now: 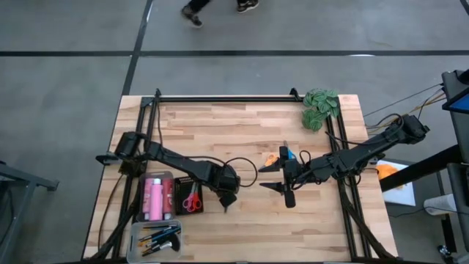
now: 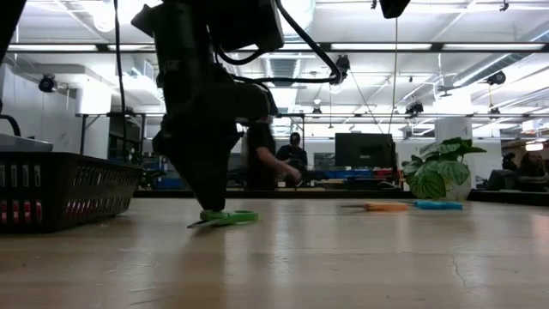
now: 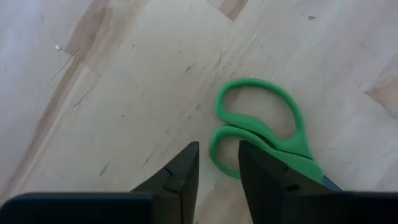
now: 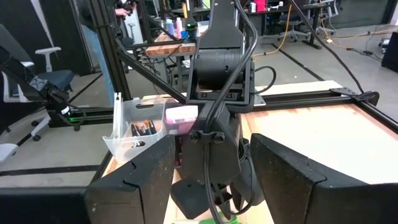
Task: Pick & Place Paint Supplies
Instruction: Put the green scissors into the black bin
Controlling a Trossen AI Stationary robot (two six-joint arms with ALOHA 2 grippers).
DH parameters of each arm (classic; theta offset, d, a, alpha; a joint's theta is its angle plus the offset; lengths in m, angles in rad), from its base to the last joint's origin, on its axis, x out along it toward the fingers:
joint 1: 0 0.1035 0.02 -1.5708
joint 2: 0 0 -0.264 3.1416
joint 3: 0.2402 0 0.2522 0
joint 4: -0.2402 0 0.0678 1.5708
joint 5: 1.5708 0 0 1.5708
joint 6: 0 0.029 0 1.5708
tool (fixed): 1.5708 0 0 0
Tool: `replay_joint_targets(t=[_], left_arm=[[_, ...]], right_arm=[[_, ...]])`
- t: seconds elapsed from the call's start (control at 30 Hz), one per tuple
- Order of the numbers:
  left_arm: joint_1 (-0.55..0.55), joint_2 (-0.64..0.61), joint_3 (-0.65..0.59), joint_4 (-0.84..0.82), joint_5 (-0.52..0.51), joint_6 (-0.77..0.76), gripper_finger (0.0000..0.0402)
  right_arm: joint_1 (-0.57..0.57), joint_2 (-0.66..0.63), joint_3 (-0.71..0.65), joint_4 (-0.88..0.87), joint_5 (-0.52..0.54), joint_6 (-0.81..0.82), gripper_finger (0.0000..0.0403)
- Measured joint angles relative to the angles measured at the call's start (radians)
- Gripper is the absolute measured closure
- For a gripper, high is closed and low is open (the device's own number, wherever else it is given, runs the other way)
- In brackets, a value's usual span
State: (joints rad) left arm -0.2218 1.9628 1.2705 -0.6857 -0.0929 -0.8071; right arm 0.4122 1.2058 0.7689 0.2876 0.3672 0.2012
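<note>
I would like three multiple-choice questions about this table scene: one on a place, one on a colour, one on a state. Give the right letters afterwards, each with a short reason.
1. Where do the red scissors lie?
A. inside the dark basket
B. beside the leafy plant
C. in the clear tray

2. What colour are the scissors under the left gripper?
A. orange
B. green
C. blue

3. How does the left gripper stand to those scissors?
A. it has lifted them off the table
B. its fingers are slightly apart above them, and they lie flat on the wood
C. it is far away, over the plant

Answers: 1 A, the high view shows them in the basket next to the pink bottles. 2 B, the left wrist view shows green handles. 3 B, the low view shows the scissors resting on the table.
</note>
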Motion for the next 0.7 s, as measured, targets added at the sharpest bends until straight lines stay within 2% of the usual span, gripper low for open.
replay_joint_targets(t=[0.4,0.7], left_arm=[[0.002,-0.032,0.034,0.003,-0.013,0.108,0.0284],[0.014,-0.029,0.033,0.035,-0.085,0.104,0.0284]], right_arm=[[0.000,0.000,0.000,0.000,0.000,0.000,0.0194],[0.000,0.000,0.000,0.000,0.000,0.000,0.0194]])
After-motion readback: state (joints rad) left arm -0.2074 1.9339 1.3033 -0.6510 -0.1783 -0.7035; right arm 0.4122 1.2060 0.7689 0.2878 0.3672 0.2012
